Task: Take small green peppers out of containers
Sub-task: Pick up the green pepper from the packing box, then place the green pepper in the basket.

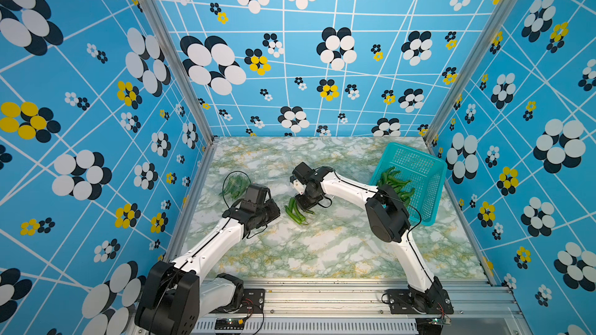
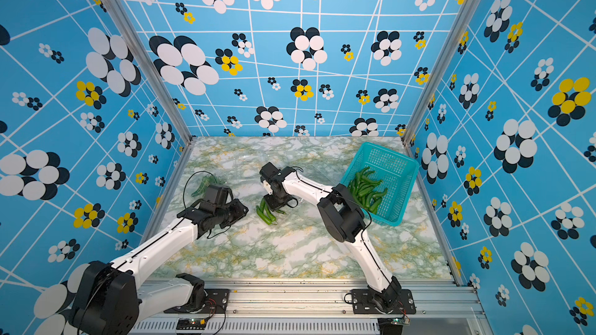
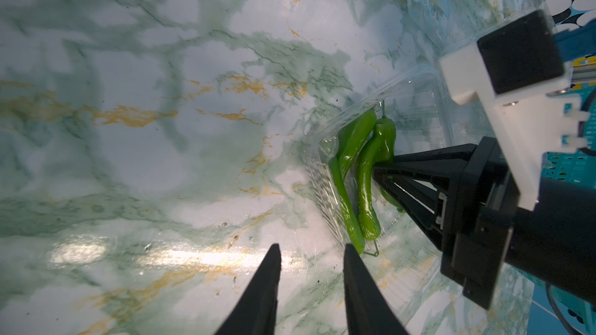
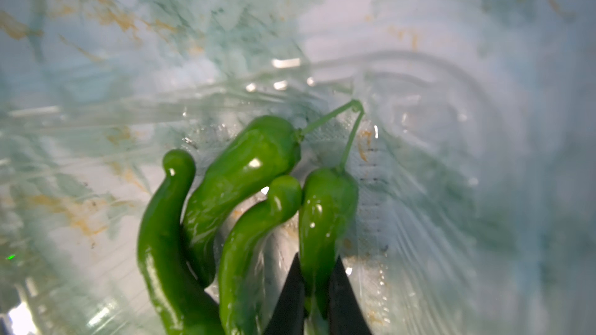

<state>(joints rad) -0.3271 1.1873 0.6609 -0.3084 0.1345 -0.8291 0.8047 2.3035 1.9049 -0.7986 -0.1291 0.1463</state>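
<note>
Pinching small green pepper [image 4: 325, 207] in right gripper [image 4: 317, 256], clear container [image 4: 419, 220] beneath, left gripper [image 3: 312, 245] parted over table [image 3: 129, 156]

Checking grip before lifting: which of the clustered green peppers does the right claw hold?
The short glossy green pepper at the cluster's edge, its stem meeting that of the plump pepper; the right claw pinches its narrow end.

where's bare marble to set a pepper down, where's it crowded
Crowded: the middle, where the right gripper pinches a small green pepper in a clear plastic clamshell, and the back left clamshell. Free: the green-veined marble tabletop nearer than those, and the near right corner in front of the teal perforated plastic basket.
</note>
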